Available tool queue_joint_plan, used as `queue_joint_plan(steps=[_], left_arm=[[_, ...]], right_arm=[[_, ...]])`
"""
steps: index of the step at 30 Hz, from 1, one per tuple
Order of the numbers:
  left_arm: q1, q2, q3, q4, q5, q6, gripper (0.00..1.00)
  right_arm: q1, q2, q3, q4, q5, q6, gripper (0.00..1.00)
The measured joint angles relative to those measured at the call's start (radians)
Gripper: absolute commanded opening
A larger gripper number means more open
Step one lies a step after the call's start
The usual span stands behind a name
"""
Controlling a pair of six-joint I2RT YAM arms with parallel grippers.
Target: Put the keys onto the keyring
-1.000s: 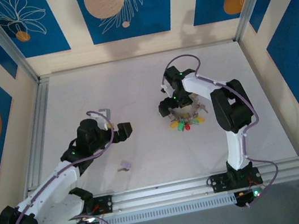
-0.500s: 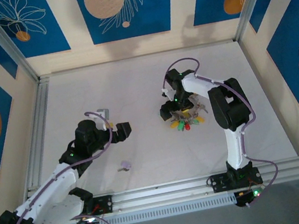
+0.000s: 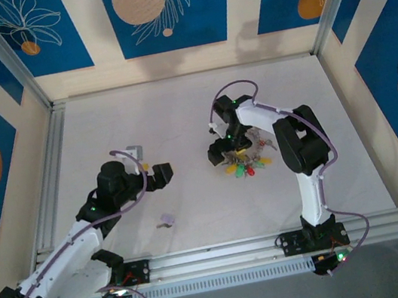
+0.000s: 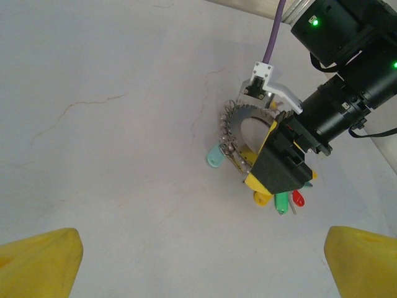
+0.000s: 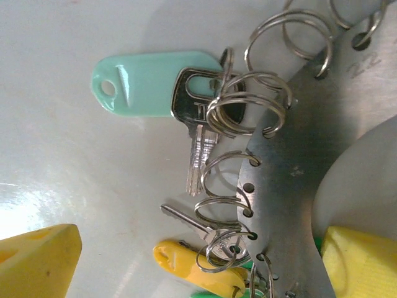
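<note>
Steel, flat and punched with little holes, that's the keyring (image 5: 291,167) up close in the right wrist view. Wire split rings (image 5: 248,105) loop through the holes, with a mint-tagged key (image 5: 149,81) and a yellow-tagged key (image 5: 186,264) hanging off them. From overhead it just reads as a grey ring with a fringe of coloured keys (image 3: 245,169), tucked under the right claw (image 3: 222,153). What overhead adds is a lone lilac key (image 3: 167,220) lying on the table (image 3: 178,114), on the base side of the left claw (image 3: 166,173) and well apart from it.

The right claw has its jaws spread fairly wide, straddling the ring's band. One yellow pad (image 5: 363,261) sits on the hole side and the other is outside, past the keys, so it's not pinching anything. The left claw is gaping wide above the table and holding nothing. In its own wrist view the keyring sits well ahead of its fingertips.
</note>
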Motion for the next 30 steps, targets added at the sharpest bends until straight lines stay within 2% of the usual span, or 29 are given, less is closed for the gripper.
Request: queue_joint_plan(steps=[7,14,24,30], left_arm=[[0.004,-0.036,-0.001,-0.037,-0.008,0.0,1.0],[0.01,-0.039,-0.01,-0.04,-0.02,0.0,1.0],[0.015,-0.041,-0.02,-0.064,-0.034,-0.001,1.0],[0.016,-0.045,-0.02,-0.074,-0.043,-0.004,1.0]], right_arm=[[0.047,0.0,0.0,0.016,-0.058,0.019,0.99],[0.139,0.006,0.008,0.062,-0.128,0.079,0.99],[0.221,0.032,0.019,0.171,-0.281,0.204,0.99],[0.274,0.025,0.056,0.233,-0.33,0.253,0.99]])
